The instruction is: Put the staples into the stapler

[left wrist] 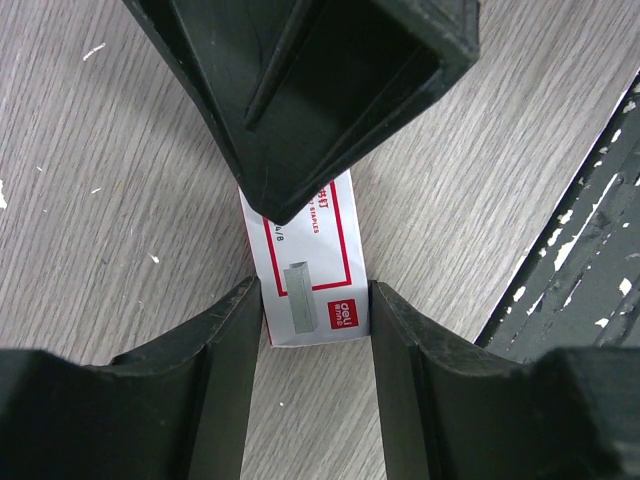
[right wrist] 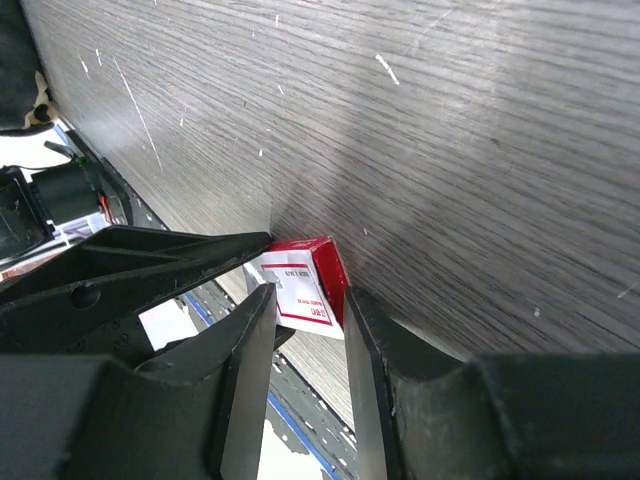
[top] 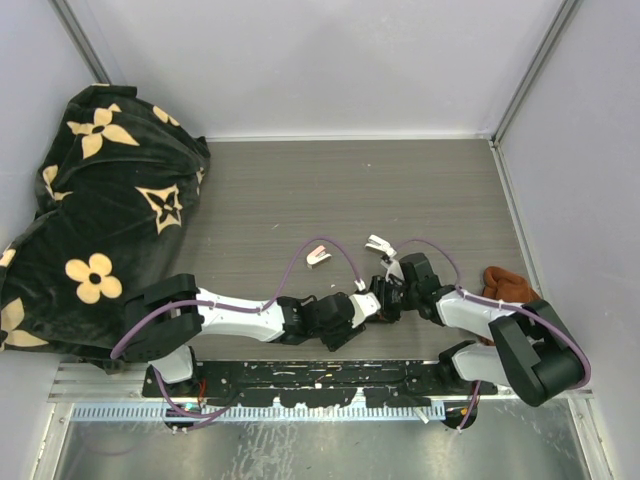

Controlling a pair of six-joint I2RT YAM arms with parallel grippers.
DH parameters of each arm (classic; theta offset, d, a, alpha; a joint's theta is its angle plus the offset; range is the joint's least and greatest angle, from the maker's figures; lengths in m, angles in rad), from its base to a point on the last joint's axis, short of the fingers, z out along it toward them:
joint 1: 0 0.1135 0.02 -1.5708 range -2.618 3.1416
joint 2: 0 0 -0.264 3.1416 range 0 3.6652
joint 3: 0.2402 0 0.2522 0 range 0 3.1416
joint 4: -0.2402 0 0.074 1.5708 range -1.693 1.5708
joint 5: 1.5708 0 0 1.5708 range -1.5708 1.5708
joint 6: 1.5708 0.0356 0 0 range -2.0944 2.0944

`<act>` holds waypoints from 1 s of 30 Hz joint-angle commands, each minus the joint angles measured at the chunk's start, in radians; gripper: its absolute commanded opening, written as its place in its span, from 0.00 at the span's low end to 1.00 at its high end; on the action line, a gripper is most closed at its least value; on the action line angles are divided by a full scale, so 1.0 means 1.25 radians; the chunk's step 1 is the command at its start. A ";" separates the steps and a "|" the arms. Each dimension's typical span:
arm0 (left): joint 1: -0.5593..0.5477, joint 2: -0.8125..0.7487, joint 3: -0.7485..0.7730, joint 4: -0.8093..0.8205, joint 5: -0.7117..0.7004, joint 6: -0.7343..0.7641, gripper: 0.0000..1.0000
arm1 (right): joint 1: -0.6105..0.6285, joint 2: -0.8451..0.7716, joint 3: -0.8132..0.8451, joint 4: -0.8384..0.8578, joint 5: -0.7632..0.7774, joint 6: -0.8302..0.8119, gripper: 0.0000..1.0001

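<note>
Right now your left gripper point(left wrist: 316, 295) is clenched on one end of the staple box point(left wrist: 305, 265), and your right gripper point(right wrist: 308, 297) pinches the other end. Pull crookedly, or squeeze too hard, and its contents could jam or spill out. The nearest stapler point(top: 380, 243) lies just beyond the box.

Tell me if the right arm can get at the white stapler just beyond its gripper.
Probably, though not at once. The white stapler lies close with nothing between, but the right gripper looks shut on the staple box, which the left gripper also clamps, so it must let go first.
</note>
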 commanded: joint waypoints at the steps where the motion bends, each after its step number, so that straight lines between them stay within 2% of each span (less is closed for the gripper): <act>1: -0.004 0.011 0.013 -0.001 0.019 0.023 0.47 | 0.018 0.017 -0.004 0.051 -0.071 -0.003 0.39; 17: -0.003 0.015 0.023 0.007 0.012 0.046 0.48 | 0.039 0.028 -0.009 0.075 -0.070 0.013 0.38; 18: -0.003 0.012 0.022 0.006 0.010 0.046 0.51 | 0.039 0.022 -0.010 0.073 -0.061 0.015 0.38; 25: 0.012 -0.060 0.002 0.018 0.010 0.021 0.85 | 0.039 -0.013 -0.015 0.054 0.001 0.013 0.34; 28: 0.032 -0.121 -0.007 0.023 0.024 -0.009 0.92 | 0.039 -0.015 -0.019 0.052 0.007 0.015 0.32; 30: 0.053 -0.155 -0.013 0.017 0.023 -0.050 0.93 | 0.039 -0.017 -0.022 0.049 0.010 0.013 0.31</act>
